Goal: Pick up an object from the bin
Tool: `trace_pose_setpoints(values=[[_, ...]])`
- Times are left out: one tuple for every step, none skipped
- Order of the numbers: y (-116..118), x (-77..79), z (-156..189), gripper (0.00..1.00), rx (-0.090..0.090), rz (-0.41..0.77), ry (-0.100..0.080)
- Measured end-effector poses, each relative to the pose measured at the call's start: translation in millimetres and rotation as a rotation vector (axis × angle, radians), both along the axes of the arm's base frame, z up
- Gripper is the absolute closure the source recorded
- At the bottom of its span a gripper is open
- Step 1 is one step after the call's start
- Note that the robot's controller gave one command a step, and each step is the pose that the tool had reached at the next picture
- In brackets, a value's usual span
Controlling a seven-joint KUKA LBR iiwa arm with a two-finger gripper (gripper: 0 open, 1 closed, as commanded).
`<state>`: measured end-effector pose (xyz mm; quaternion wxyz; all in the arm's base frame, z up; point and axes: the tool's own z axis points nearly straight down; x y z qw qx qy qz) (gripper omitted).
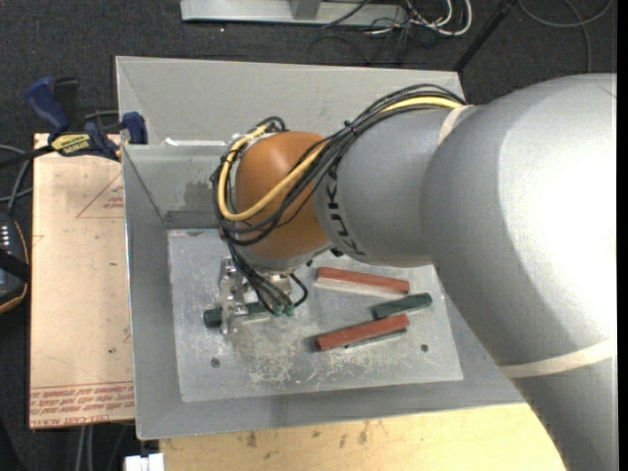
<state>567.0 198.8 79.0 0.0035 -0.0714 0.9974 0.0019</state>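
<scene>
The fingers (238, 307) of the robot arm are down on the floor of the grey metal bin (147, 292), in its left half and roughly midway between the far and near edges. Wrist hardware hides their tips from us, and we cannot tell whether they stand open or closed, or whether anything sits between them. A small dark piece (211, 317) lies just beside them on the side of the bin's left edge. We cannot say if it touches them. Pale crumbs and shavings (265, 359) are scattered over the floor under and near them, toward the near edge.

Toward the right edge we see three long things lying apart from the fingers. They are a reddish bar (361, 282) nearest the far side, a dark green marker (402, 305) below it, and a second reddish bar (360, 335) closest to the near edge, close alongside the marker.

Above the fingers rises the wrist's rounded orange cover (280, 194), looped with black and yellow cables (231, 180). The thick silver arm (412, 204) reaches in over the bin's right edge.
</scene>
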Motion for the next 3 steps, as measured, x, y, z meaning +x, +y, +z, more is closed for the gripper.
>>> trace_pose_setpoints(values=[[-4.3, 6.9, 107.0, 1.00, -0.002, -0.054, 0.005], [-4.4, 6.9, 107.0, 1.00, -0.002, -0.055, 0.005], [-7.2, 25.3, 136.3, 1.00, -0.003, -0.033, 0.005]])
